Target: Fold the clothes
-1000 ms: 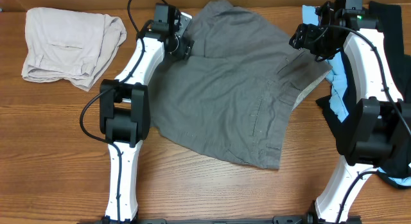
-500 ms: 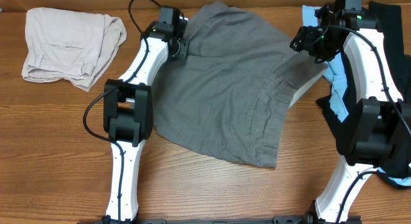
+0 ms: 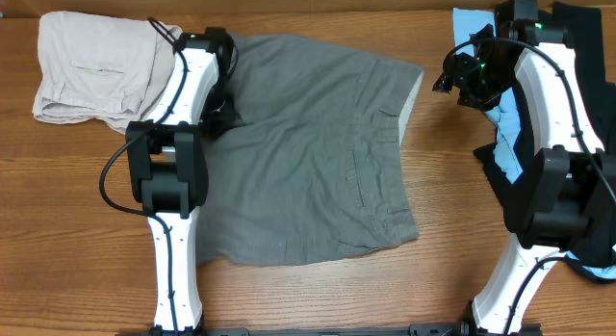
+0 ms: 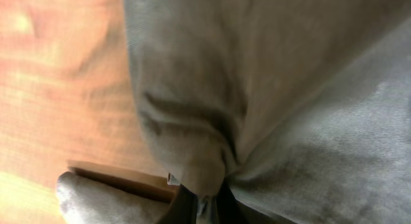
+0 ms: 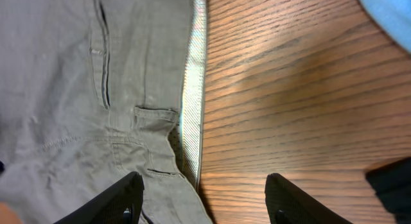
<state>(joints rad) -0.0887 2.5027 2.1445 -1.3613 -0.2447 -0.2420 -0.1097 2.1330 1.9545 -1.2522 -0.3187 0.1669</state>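
The clothes, mid-grey shorts (image 3: 308,153), lie spread across the middle of the table, with the paler waistband (image 5: 191,89) at their right edge. My left gripper (image 3: 219,110) is at their left edge. In the left wrist view it (image 4: 204,208) is shut on a bunched fold of the grey fabric (image 4: 205,166). My right gripper (image 3: 449,81) hovers open just right of the waistband. Its fingers (image 5: 125,199) straddle the waistband edge and bare wood, holding nothing.
Cream-beige shorts (image 3: 101,71) lie folded at the back left, close to the left arm. A light-blue garment (image 3: 502,115) and a black one (image 3: 577,33) are piled at the right, behind the right arm. Bare wood (image 3: 318,297) runs along the front.
My left gripper shut on the shorts' left edge and pulled it left. The shorts slid left and flattened out, away from the right gripper, which stayed in place and narrowed a little.
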